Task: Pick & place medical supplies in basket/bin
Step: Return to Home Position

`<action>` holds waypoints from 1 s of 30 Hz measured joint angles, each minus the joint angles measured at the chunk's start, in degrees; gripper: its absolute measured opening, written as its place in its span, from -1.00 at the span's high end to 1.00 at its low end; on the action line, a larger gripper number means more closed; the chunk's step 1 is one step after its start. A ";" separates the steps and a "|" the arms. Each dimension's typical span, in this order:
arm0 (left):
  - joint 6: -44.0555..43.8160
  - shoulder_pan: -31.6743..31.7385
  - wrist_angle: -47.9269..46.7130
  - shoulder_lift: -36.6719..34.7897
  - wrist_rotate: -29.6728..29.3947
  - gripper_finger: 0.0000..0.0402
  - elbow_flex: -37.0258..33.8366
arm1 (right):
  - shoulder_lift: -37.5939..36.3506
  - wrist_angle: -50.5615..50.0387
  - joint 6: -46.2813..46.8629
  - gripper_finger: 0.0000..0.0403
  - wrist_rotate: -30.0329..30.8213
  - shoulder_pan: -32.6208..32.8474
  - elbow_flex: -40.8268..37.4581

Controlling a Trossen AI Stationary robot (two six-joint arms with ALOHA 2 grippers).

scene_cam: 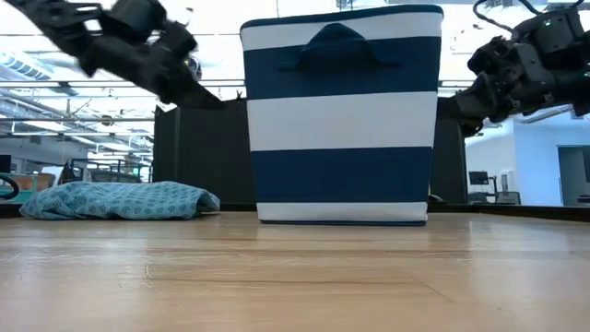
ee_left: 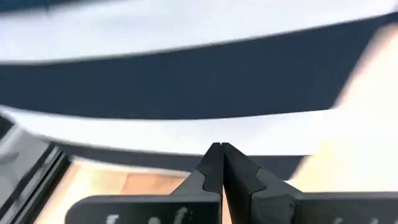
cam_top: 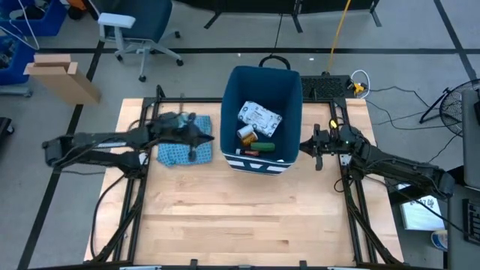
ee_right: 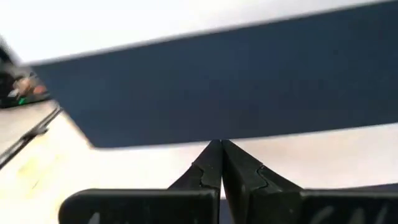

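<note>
The dark-blue bin (cam_top: 234,90) with white stripes (scene_cam: 341,120) stands upright on the table's far middle. Inside it lie a white packet with green print (cam_top: 259,116), an orange bottle with a white cap (cam_top: 247,134), a green cylinder (cam_top: 265,147) and a slim red tube (cam_top: 250,152). My left gripper (cam_top: 212,139) is shut and holds nothing. It hovers above the table just left of the bin and points at the bin's striped wall (ee_left: 186,87). My right gripper (cam_top: 303,147) is also shut and holds nothing. It hangs close to the bin's right wall (ee_right: 217,93).
A light blue patterned cloth (cam_top: 180,152) lies crumpled on the table left of the bin, under my left arm. Black frame rails (cam_top: 127,202) run along the table's left and right sides. The near half of the wooden table (cam_top: 240,225) is bare wood.
</note>
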 joint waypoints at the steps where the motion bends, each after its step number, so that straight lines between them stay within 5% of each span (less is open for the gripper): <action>1: -0.07 0.15 2.04 -2.46 1.64 1.00 -2.25 | -0.83 -1.14 -0.59 1.00 0.02 0.86 -0.02; 8: -6.12 1.72 16.01 -14.71 3.99 1.00 -15.06 | -4.34 -1.98 -0.83 1.00 9.77 9.73 -0.02; 17: -0.26 -0.03 24.67 -24.48 4.70 1.00 -25.17 | -6.63 -4.57 -5.10 1.00 24.54 26.92 -0.02; 30: -2.15 9.96 17.48 -36.90 18.13 1.00 -28.57 | -26.21 -21.11 -9.78 1.00 25.82 30.00 0.04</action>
